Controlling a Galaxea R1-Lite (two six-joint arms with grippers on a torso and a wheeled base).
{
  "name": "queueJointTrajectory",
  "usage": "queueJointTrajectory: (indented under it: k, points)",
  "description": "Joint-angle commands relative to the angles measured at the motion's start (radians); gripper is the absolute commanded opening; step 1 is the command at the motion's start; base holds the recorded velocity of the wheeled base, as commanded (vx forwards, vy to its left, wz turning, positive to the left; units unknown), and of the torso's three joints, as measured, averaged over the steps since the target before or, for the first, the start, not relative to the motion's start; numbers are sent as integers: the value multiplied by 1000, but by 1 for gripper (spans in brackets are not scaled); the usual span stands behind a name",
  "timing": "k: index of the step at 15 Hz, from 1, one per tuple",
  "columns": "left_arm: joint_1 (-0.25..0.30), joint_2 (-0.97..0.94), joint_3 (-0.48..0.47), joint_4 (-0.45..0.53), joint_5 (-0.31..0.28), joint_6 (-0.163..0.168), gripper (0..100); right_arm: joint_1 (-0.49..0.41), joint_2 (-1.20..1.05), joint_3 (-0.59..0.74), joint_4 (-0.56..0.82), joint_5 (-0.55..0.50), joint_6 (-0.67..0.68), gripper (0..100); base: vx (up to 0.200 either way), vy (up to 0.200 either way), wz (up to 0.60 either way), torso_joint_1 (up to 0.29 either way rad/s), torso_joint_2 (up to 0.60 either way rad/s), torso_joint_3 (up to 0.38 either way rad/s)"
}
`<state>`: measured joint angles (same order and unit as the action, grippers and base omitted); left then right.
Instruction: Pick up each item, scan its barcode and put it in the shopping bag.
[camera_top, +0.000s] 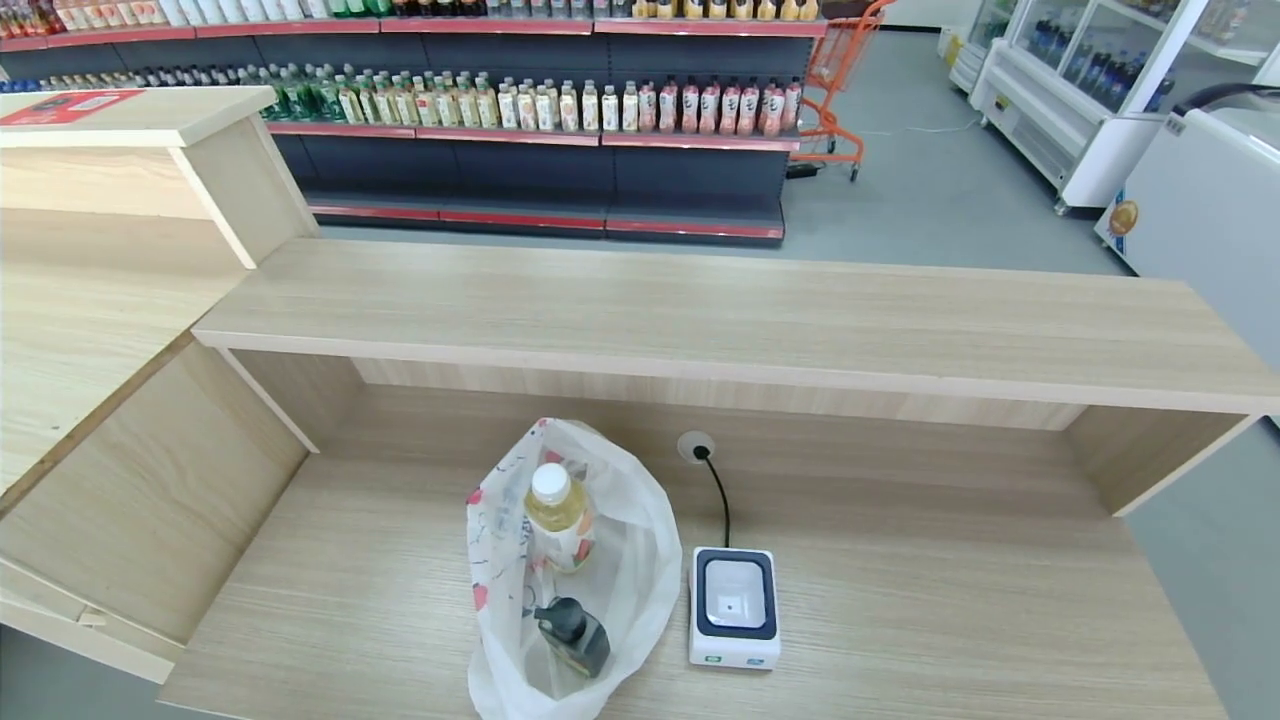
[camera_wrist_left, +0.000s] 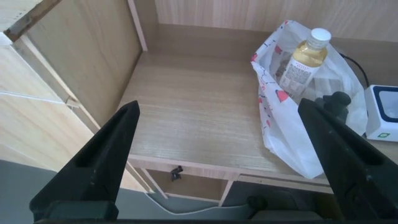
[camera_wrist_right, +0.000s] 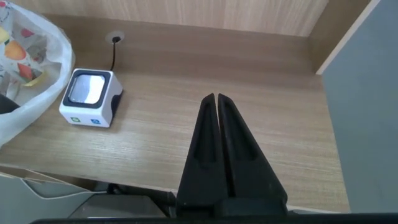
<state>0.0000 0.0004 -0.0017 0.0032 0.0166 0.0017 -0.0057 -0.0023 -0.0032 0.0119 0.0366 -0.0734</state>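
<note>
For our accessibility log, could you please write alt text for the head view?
An open shopping bag on a wooden counter holds a white-capped bottle and a small dark bottle. A white barcode scanner sits beside it, on the robot's right.

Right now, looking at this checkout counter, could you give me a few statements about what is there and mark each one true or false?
1. The shopping bag holds a white-capped drink bottle and a dark bottle. True.
2. The scanner lies inside the bag. False: it stands on the counter beside the bag, on the robot's right.
3. The left gripper is open. True.
4. The right gripper holds a bottle. False: it is shut and holds nothing.
5. A black cable runs from the scanner to a hole in the counter. True.
</note>
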Motion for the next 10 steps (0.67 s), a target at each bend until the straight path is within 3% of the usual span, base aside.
queueJointTrajectory:
  k: [1,10]
  points:
    - [0,0,0,0,0,0,100,0,2,0,0,0,-2,0,0,0,0,0,0,0]
    - [0,0,0,0,0,0,100,0,2,0,0,0,-3,0,0,0,0,0,0,0]
